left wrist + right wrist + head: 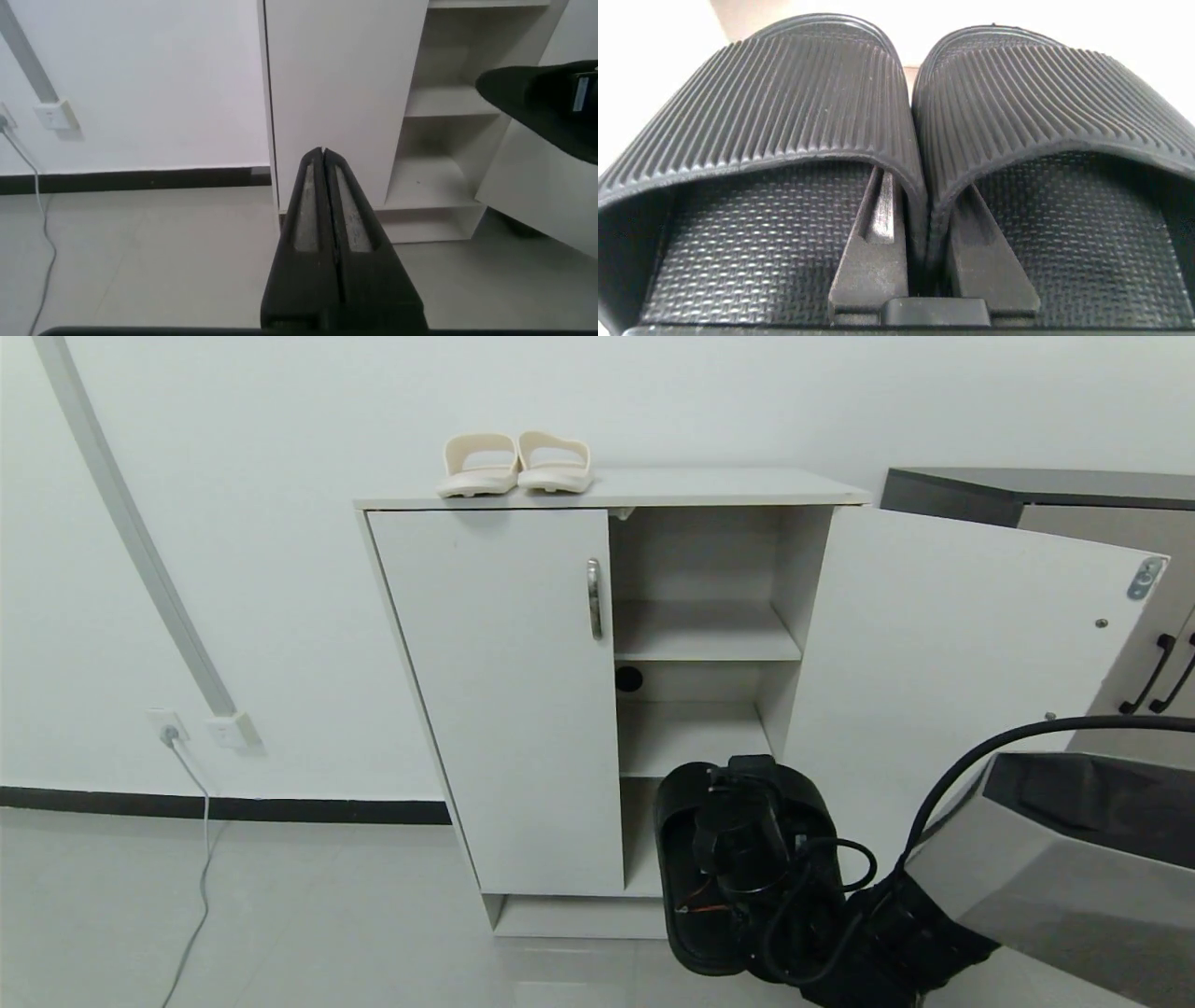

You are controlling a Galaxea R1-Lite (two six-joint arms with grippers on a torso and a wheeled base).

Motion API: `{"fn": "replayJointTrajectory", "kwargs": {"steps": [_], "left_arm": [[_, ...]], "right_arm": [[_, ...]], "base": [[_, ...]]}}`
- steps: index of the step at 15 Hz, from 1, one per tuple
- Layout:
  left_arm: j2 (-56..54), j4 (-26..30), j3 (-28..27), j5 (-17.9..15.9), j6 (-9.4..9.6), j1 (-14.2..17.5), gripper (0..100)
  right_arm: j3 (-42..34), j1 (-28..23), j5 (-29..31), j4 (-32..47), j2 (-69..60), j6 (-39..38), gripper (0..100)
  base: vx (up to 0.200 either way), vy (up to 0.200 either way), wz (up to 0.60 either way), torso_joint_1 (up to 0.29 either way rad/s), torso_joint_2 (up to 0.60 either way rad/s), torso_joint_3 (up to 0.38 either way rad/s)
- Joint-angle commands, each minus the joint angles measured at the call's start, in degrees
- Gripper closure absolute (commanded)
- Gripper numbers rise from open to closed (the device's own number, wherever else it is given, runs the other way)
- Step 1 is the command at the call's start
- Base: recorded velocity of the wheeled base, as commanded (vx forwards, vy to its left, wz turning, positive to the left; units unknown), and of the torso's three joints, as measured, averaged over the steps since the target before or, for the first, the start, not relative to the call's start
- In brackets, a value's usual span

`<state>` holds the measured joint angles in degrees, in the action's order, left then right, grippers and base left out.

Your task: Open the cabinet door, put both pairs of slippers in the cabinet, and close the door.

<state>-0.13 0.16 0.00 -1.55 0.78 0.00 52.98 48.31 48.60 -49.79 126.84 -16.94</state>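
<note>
The right jaws pinch the black slippers (785, 112) together just before the cabinet's (495, 709) open half, long axis pointing inward. Left jaws are closed and empty. Beige slippers (515, 464) sit atop the cabinet.

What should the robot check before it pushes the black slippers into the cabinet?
1. Right cabinet door open wide: ok.
2. Black slippers pinched together in the right gripper: ok.
3. Middle shelf has room: ok.
4. Left gripper shut and apart from the cabinet: ok.
5. Beige slippers put away: not ok, they sit on the cabinet top.
</note>
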Motion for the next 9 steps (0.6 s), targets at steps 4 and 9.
{"fn": "replayJointTrajectory", "kwargs": {"steps": [4, 9], "left_arm": [[0.1, 0.0, 0.0, 0.0, 0.01, 0.0, 100], [0.1, 0.0, 0.0, 0.0, 0.01, 0.0, 100]], "right_arm": [[-0.2, -0.1, -0.2, -1.3, 1.4, 0.1, 100], [-0.2, -0.5, -0.8, -1.3, 2.2, 0.1, 100]], "base": [[0.000, 0.000, 0.00, 0.000, 0.00, 0.000], [0.000, 0.000, 0.00, 0.000, 0.00, 0.000]]}}
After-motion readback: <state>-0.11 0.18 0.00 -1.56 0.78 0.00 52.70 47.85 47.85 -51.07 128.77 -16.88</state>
